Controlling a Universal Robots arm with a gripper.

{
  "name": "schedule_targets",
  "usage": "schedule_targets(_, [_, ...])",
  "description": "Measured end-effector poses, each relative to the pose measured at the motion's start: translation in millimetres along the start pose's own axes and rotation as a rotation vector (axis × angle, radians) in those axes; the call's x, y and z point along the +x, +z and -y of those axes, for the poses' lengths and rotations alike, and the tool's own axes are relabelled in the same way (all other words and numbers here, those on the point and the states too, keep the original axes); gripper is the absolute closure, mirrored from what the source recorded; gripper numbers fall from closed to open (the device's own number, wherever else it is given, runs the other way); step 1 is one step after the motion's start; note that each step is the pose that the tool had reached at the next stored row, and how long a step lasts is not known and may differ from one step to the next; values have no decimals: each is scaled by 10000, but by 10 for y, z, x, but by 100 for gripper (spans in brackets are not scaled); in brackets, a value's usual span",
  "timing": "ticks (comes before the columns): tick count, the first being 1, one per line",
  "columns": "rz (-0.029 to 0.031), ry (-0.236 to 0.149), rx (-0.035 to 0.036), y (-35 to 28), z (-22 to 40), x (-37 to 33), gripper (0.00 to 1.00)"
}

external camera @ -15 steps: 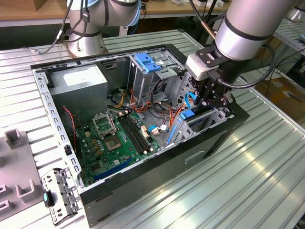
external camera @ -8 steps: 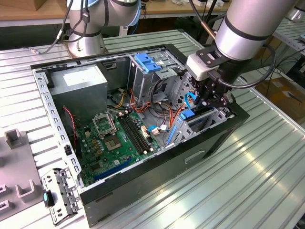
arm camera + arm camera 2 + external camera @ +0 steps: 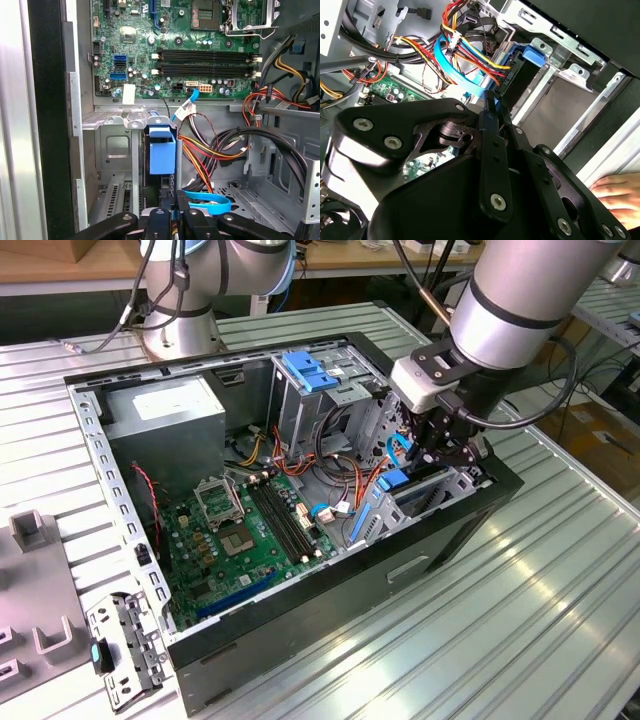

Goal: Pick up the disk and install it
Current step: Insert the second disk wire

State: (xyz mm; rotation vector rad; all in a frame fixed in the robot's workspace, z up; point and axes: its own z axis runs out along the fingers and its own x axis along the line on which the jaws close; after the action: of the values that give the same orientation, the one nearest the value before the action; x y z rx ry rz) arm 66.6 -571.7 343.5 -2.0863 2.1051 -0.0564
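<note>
Gripper (image 3: 170, 212) clenched upon something thin (image 3: 162, 155), held still above the bay at the case's (image 3: 300, 640) front corner. Disk judged rigid, dense, shock-sensitive; best held by its blue rails.

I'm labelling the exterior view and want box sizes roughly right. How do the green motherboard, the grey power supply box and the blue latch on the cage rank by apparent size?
1. Green motherboard
2. Grey power supply box
3. Blue latch

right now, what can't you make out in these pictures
Disk: label face, first wrist view; it sits end-on to the camera in the metal bay.
Hand: second wrist view, cut off by the edge, partly behind the gripper.
Circuit board: exterior view, part hidden under cables.
</note>
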Motion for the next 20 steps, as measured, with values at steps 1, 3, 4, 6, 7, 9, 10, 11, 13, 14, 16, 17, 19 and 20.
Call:
schedule_targets(1, [1, -17, -2, 5, -1, 1, 84])
schedule_targets(3, [7, -46, -5, 22, -4, 2, 84])
schedule_targets(4, [7, -50, -7, 31, -5, 3, 84])
schedule_targets(6, [4, -54, -10, 36, -5, 4, 84])
schedule_targets(7, [4, -54, -10, 36, -6, 4, 84])
schedule_targets(9, [6, -54, -9, 38, -6, 4, 84])
schedule_targets(10, [8, -53, -9, 38, -6, 4, 84])
schedule_targets(11, [8, -54, -9, 38, -6, 4, 83])
schedule_targets(13, [10, -54, -9, 23, -3, 2, 76])
schedule_targets(14, [8, -55, -8, 0, 0, 0, 76])
schedule_targets(16, [8, -56, -6, -52, 8, -5, 76])
schedule_targets(17, [9, -56, -6, -73, 12, -7, 76])
schedule_targets(19, [8, -57, -6, -118, 18, -12, 76])
schedule_targets(20, [8, -58, -6, -145, 22, -14, 76])
